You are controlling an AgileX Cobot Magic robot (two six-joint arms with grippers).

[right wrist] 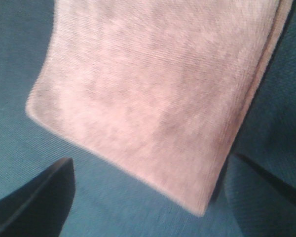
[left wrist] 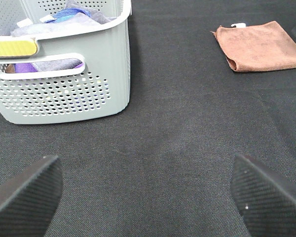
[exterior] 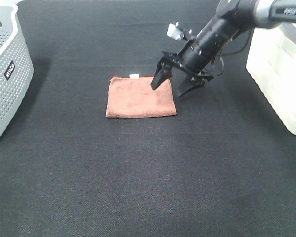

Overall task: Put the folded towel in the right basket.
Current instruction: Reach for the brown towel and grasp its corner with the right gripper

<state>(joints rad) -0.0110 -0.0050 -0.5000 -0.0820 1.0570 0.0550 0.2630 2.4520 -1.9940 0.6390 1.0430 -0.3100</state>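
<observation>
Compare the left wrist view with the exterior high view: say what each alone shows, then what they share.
Left wrist only: the clothes inside the grey basket, and the left pincer, open above the table. Exterior high only: the white right basket and the whole right pincer, open at the right edge of the towel. Both: the folded brown towel, grey basket, black table.

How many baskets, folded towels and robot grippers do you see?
Baskets: 2, grey basket and white basket
Towel: 1
Grippers: 2, left gripper and right gripper
Total: 5
</observation>
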